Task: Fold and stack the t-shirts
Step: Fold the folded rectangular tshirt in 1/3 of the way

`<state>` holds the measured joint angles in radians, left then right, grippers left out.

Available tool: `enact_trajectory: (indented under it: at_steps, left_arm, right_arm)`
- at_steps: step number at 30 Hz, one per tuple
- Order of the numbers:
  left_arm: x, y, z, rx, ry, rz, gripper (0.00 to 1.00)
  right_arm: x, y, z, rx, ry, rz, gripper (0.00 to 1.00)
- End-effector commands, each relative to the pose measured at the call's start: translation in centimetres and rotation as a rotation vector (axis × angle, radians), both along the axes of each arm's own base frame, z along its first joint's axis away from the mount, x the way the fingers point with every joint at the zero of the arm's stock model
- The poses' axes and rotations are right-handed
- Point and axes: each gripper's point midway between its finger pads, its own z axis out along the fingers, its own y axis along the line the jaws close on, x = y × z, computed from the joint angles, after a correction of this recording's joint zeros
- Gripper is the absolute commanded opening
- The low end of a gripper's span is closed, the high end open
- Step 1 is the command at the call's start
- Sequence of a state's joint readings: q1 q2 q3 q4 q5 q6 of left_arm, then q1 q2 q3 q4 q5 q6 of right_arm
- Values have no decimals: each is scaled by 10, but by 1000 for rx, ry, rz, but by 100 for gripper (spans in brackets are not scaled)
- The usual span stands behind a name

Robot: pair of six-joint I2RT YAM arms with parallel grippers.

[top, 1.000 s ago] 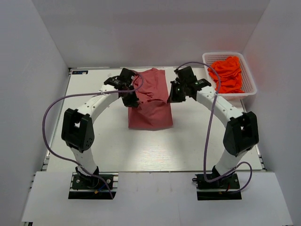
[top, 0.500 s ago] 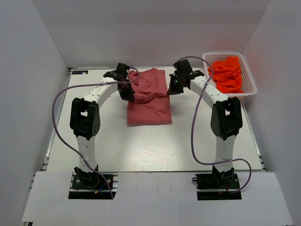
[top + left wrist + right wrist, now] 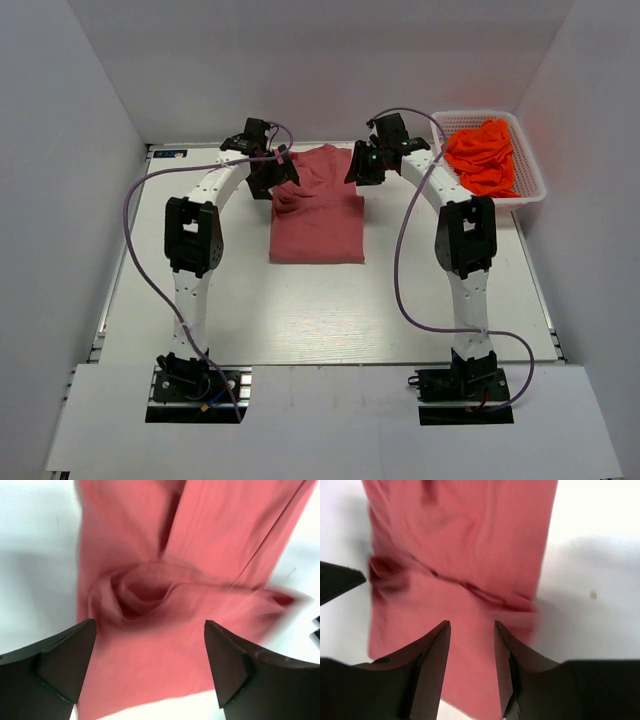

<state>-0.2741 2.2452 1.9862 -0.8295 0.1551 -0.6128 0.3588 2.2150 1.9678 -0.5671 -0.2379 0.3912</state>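
While the shirt (image 3: 318, 220) lies below, the left gripper (image 3: 150, 630) hangs over its far left, wide apart; the right gripper (image 3: 472, 626), far right, slightly apart.

The rose-red t-shirt (image 3: 318, 225) is soft, matt, creased cloth; the table (image 3: 300, 300) smooth matt white; the basket (image 3: 500, 202) white plastic mesh.

The muted rose-red cloth t-shirt (image 3: 318, 222) lies on the flat white table (image 3: 300, 310), at its far middle, between the two arms. The left gripper (image 3: 272, 180) hangs over the shirt's far left corner, the right gripper (image 3: 360, 170) over its far right corner. At the table's far right corner, apart from that shirt, sits the white plastic lattice basket (image 3: 536, 190), with the bright orange cloth t-shirts (image 3: 485, 155) heaped in it.
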Motion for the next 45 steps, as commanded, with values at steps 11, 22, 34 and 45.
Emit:
enact_trajectory:
  at_steps: [11,22,34,45]
  left_arm:
    - [-22,19,31,-55,-61,-29,99]
    - [-89,30,1,-46,-4,-42,95]
    - [5,12,11,-14,-161,-124,78]
    - [12,-2,-23,-14,-120,-172,38]
  right_arm:
    - [-18,-12,35,93,-85,68,90]
    - [-89,-36,-5,63,-6,59,90]
    - [-14,-26,-27,7,-43,8,86]
    - [16,-24,-55,-31,-41,-14,68]
